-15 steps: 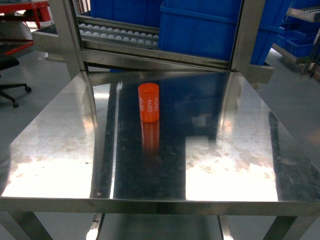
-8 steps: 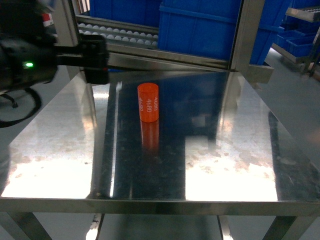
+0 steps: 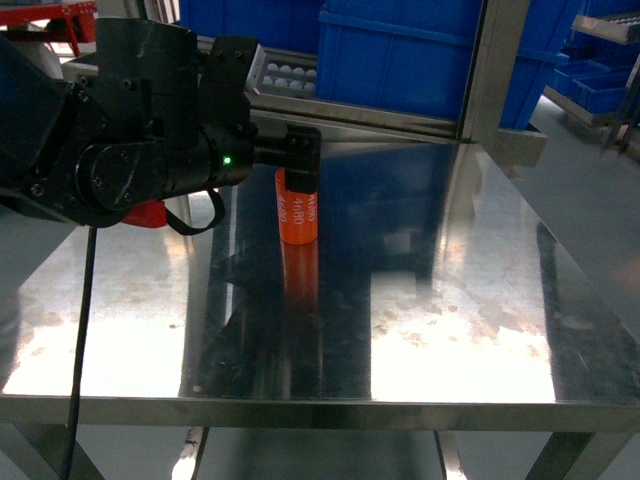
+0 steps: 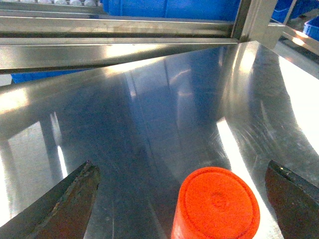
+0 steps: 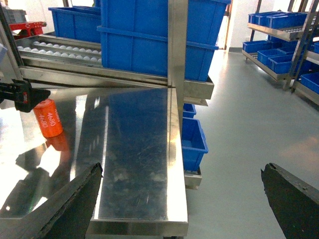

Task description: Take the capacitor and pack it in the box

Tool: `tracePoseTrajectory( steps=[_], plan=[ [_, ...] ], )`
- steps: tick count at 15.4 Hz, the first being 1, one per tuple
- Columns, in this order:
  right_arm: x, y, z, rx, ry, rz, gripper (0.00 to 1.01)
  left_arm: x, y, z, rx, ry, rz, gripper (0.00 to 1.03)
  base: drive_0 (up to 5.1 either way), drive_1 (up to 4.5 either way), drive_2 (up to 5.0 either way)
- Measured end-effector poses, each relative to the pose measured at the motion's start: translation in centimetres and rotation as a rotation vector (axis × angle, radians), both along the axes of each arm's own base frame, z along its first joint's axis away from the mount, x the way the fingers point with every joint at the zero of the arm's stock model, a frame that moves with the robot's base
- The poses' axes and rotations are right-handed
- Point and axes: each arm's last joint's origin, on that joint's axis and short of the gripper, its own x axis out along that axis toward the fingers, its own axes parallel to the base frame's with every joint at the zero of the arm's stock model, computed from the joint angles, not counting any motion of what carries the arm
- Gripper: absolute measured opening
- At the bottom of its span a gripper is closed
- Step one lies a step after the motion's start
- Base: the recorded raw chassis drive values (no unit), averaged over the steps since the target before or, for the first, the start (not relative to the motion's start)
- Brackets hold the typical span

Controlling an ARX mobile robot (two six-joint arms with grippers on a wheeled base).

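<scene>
Capacitor (image 3: 298, 218) stands upright at centre-left of the head frame on the steel table (image 3: 460, 300), exactly where it stood a second ago, while the left gripper (image 3: 298, 160) has swept in from the upper left and now hangs just above its top. Seen from the left wrist, the jaws are spread wide either side of the orange cylinder and grasp nothing, suggesting a pick is imminent. Off to the side, the right gripper (image 5: 182, 199) is open and empty; blue boxes are visible.
</scene>
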Motion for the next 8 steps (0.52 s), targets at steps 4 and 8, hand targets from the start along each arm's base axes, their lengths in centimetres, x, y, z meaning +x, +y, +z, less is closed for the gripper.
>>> tracePoseTrajectory(
  steps=[4,8],
  plan=[
    [0.0,0.0,0.0,0.000,0.000,0.000,0.98,1.2,-1.2,-2.4,0.021,0.056,-0.014,0.98,0.0,0.00,0.0],
    [0.0,0.0,0.0,0.000,0.000,0.000,0.98,2.7,-1.3,-5.8,0.046,0.100,0.006,0.98,0.0,0.00,0.0]
  ],
)
